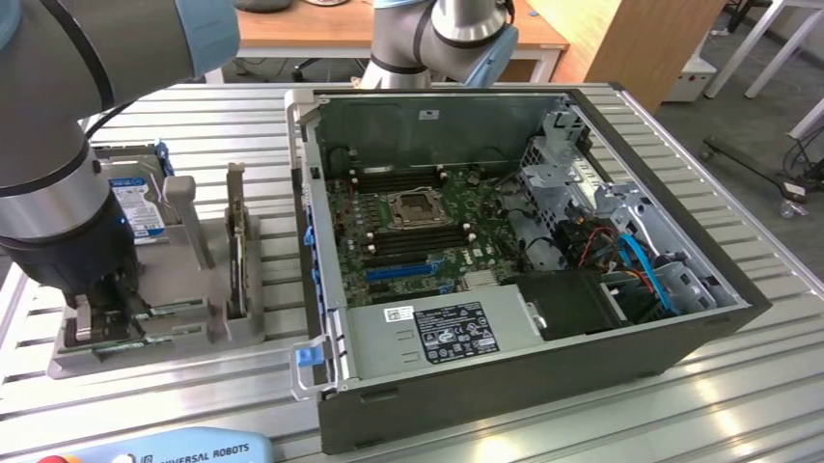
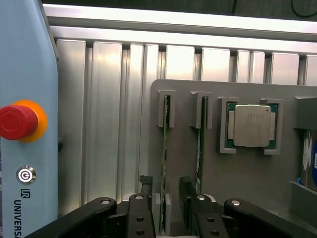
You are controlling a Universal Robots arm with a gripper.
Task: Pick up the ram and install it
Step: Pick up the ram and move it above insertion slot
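i'm watching gripper hanging partly open, fingers straddling ram, standing on edge in grey holder slot. judging it light, stiff, thin, fragile; i'm favouring pinching flat faces mid-length, gently.

This is a robotics lab or test workshop, not a home. A ribbed silver aluminium-profile worktop carries an open black desktop computer case with its green motherboard bare. Beside it sits a grey moulded plastic fixture with slots for loose computer parts. A grey-and-pale-blue jointed industrial robot arm stands over the fixture — its pale blue control pendant, with a round red emergency-stop button, lies on the worktop. Behind are a light wooden desk and a grey floor.
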